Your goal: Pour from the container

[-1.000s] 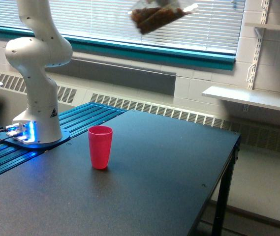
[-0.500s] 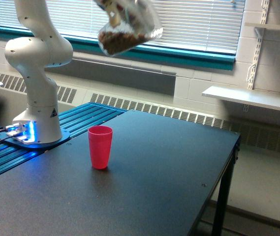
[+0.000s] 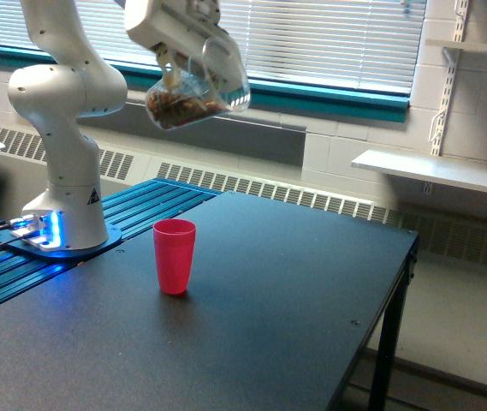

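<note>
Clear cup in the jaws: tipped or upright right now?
Tipped. The clear cup leans with its rim toward the exterior view's right, brown bits gathered low, above the red cup.

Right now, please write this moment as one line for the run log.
gripper: shut on clear cup, tilted, held high | contents: brown bits inside, none spilling | red cup: upright on table, below | pour: not yet begun

My gripper (image 3: pixel 183 51) hangs high over the table (image 3: pixel 294 282) with the container (image 3: pixel 193 90) in its fingers, tilted, the bits lying in its lower end. The cup (image 3: pixel 175 255) stands on the table at about 6 o'clock from the container, well below it. My base (image 3: pixel 59 231) sits at 9 o'clock from the cup.
</note>
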{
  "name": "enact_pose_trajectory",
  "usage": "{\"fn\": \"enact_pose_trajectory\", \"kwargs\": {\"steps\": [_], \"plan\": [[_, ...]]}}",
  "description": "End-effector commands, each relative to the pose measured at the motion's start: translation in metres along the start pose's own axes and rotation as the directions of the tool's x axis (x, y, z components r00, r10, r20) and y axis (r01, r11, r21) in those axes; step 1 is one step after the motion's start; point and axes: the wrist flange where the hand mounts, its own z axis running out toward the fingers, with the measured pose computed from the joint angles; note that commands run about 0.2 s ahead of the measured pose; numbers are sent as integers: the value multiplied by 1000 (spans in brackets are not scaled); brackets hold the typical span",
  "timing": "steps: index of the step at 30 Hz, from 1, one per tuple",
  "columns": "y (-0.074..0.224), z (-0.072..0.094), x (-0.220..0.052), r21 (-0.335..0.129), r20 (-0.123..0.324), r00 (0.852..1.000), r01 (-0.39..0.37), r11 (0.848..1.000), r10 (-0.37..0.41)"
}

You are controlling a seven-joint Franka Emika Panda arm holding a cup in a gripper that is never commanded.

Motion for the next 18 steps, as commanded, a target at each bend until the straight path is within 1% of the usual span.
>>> {"fn": "enact_pose_trajectory", "kwargs": {"steps": [1,8,18], "plan": [[5,-2,-20,-23,15,999,-33,999,33],[4,1,-51,-40,68,998,-12,999,14],[-4,6,-84,-43,131,991,21,999,-15]]}}
